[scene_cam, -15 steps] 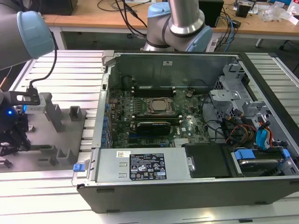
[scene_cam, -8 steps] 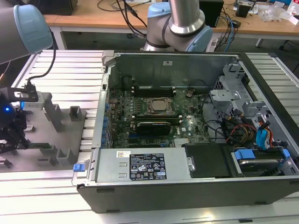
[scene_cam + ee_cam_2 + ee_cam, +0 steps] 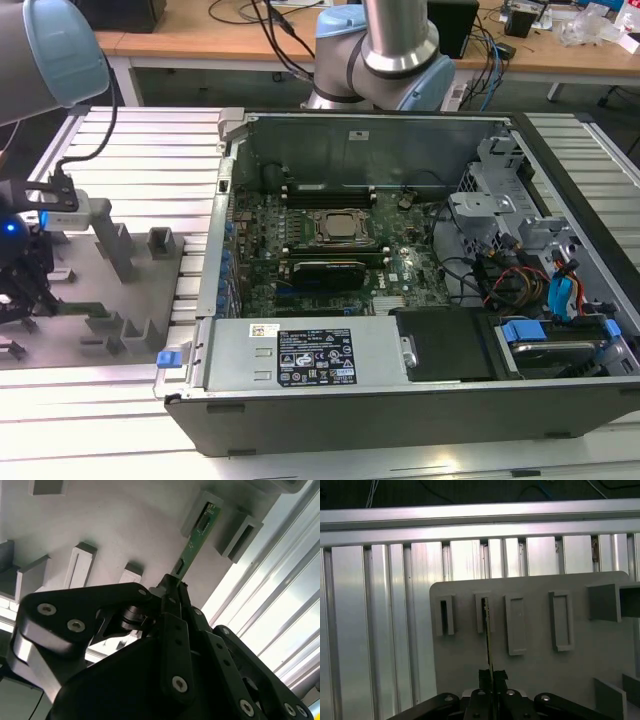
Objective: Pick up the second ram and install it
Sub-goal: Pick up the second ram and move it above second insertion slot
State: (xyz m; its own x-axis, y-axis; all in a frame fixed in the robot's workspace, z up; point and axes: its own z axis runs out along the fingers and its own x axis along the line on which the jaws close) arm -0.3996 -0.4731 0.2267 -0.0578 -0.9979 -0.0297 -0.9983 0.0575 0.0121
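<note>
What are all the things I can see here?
Table: one, silver, ribbed, under everything.
Computer case: one, black, open, on the table.
Circuit board: one, green, inside the case.
Plate: one, grey, at the exterior view's left of the case.
Slot blocks: several, grey, on the plate.
Memory stick: one, green, far end in a slot block.
Robot arms: two, grey and blue, one behind the case, one over the plate.
Gripper: one, black, shut on the memory stick.
</note>
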